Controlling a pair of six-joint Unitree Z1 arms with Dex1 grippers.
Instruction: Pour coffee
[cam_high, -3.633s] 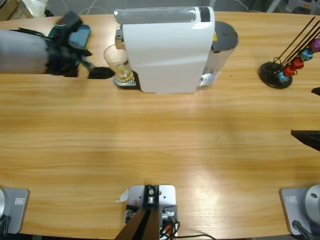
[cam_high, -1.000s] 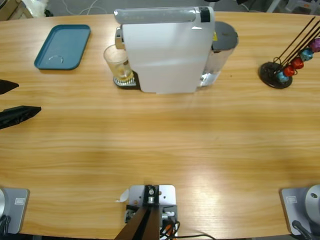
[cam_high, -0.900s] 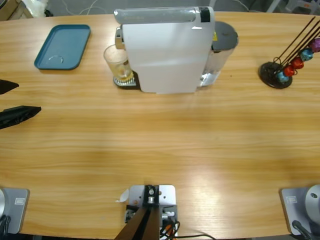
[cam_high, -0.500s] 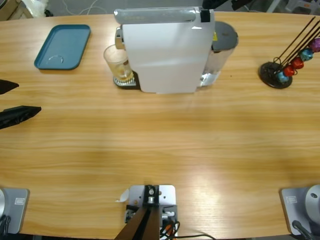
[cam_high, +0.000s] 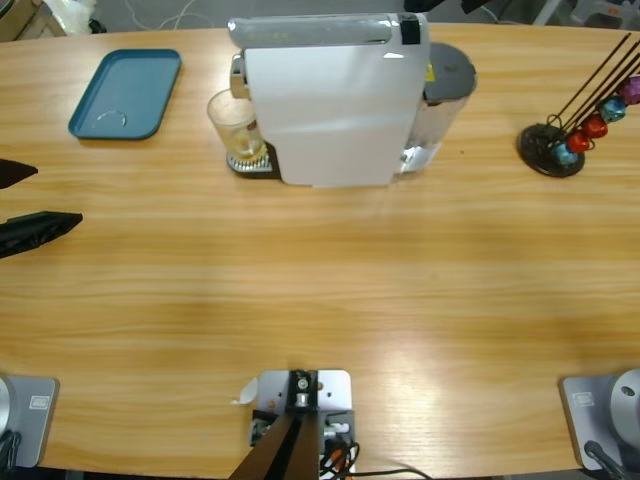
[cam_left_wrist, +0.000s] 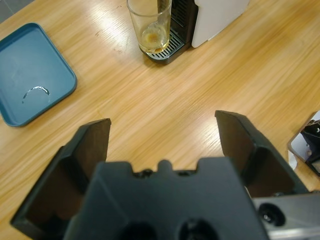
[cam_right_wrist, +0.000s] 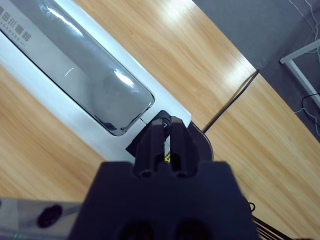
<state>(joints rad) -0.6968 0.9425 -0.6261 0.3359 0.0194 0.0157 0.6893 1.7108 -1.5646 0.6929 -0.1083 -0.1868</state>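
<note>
Left gripper (cam_left_wrist: 162, 142) jaws apart over wooden surface (cam_high: 330, 290). Right gripper (cam_right_wrist: 167, 131) jaws together above white coffee machine (cam_high: 335, 100). Pale coffee (cam_left_wrist: 151, 44) in clear glass tumbler (cam_high: 235, 128).

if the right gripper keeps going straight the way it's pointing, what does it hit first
Probably the coffee machine. The right gripper, jaws shut, points down at the machine's top, near the black button at the end of its grey lid. How far above it hangs is unclear.
</note>
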